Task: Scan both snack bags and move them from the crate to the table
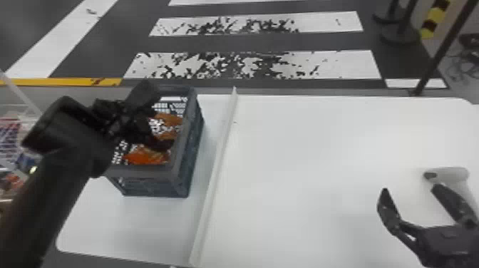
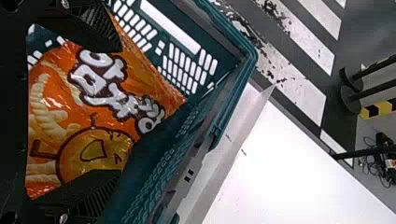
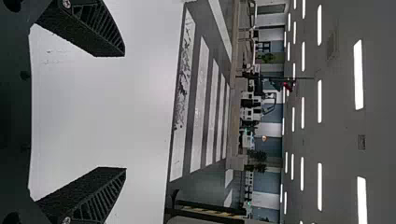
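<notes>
head view has the left gripper (image 1: 162, 117) over the crate (image 1: 190, 153), the right gripper (image 1: 408, 191) over the bench (image 1: 313, 149). left wrist view catches spread fingers (image 2: 98, 186), an orange snack bag (image 2: 93, 112) between them in the crate; right wrist view, fingers wide apart too.

Dark floor (image 1: 221, 42), worn white stripes (image 1: 342, 64), yellow line (image 1: 53, 81); black posts (image 1: 440, 53); grey ceiling (image 3: 341, 140), strip lights (image 3: 358, 74).

Left arm (image 1: 46, 203): black, rounded. Fingers (image 3: 100, 30) black, wedge-shaped, ribbed sides, silver screws (image 3: 67, 3) near the base.
</notes>
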